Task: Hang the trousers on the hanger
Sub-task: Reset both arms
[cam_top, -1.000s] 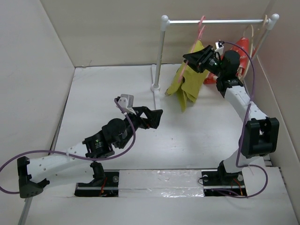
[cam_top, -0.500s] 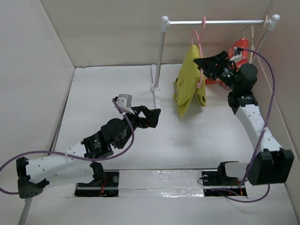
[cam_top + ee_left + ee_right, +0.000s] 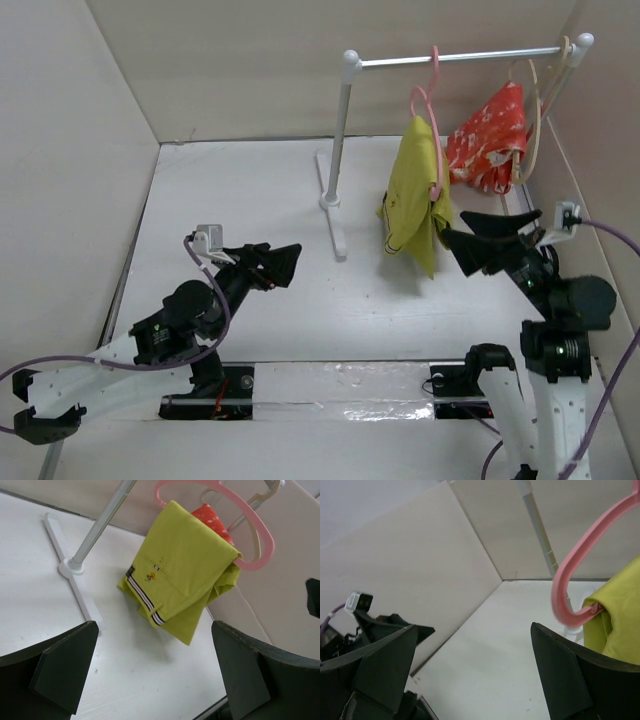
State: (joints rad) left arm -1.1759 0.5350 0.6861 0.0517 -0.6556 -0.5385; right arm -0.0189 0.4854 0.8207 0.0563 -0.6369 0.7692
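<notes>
The mustard-yellow trousers [image 3: 413, 195] hang folded over the bar of the pink hanger [image 3: 430, 105], whose hook sits on the white rail [image 3: 455, 56]. In the left wrist view the trousers [image 3: 182, 575] show their striped waistband, draped on the pink hanger [image 3: 260, 545]. In the right wrist view an edge of the trousers [image 3: 620, 620] and the hanger [image 3: 570, 587] show at the right. My left gripper [image 3: 283, 262] is open and empty, well above the table, left of the rack. My right gripper [image 3: 478, 238] is open and empty, just right of and below the trousers.
A red white-patterned garment [image 3: 488, 140] hangs on a beige hanger [image 3: 540, 105] at the rail's right end. The rack's white post [image 3: 340, 140] and foot [image 3: 331, 205] stand mid-table. Beige walls close in the left, back and right sides.
My right gripper has let go of the hanger and pulled back toward the near edge. The trousers now hang free on the rail. My left arm has drawn back to the left.
</notes>
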